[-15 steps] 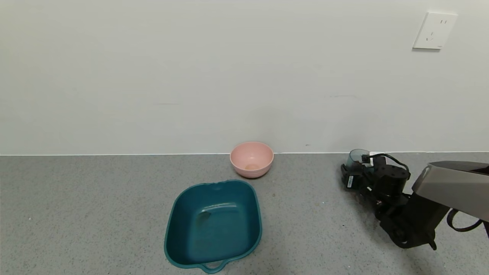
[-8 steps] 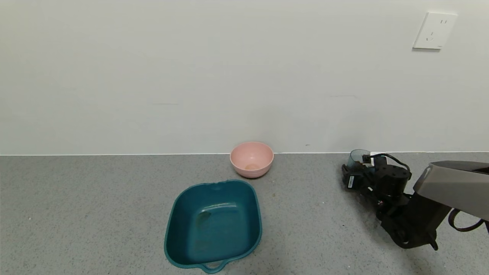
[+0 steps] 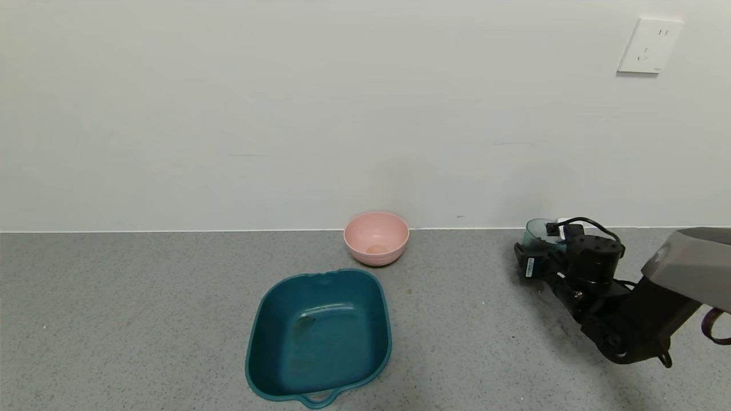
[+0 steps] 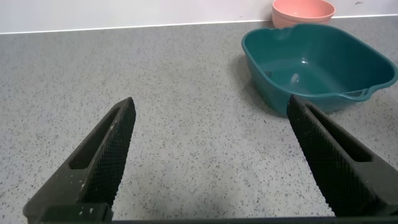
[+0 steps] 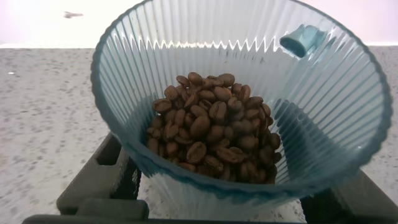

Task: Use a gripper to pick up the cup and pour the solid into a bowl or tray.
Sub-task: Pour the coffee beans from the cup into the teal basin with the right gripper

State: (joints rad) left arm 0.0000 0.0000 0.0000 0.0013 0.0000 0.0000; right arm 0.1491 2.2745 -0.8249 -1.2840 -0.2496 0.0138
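Observation:
My right gripper [image 3: 535, 258] is shut on the ribbed blue-green cup [image 3: 538, 230] at the far right of the grey counter, near the wall. In the right wrist view the cup [image 5: 311, 118] stands upright between the black fingers [image 5: 102, 177] and holds a heap of brown coffee beans [image 5: 214, 134]; a small tab [image 5: 301, 40] sits at its rim. The teal tub [image 3: 388, 319] sits well to the left of the cup, at the front middle. My left gripper [image 4: 210, 102] is open and empty over bare counter, with the tub [image 4: 261, 43] ahead of it.
A round pink bowl [image 3: 376, 237] stands by the wall just behind the tub; it also shows in the left wrist view [image 4: 303, 9]. A white socket [image 3: 650, 45] is on the wall at upper right. Bare counter lies between the cup and the tub.
My right gripper has moved slightly up and to the right with the cup in it. The tub and pink bowl have not moved.

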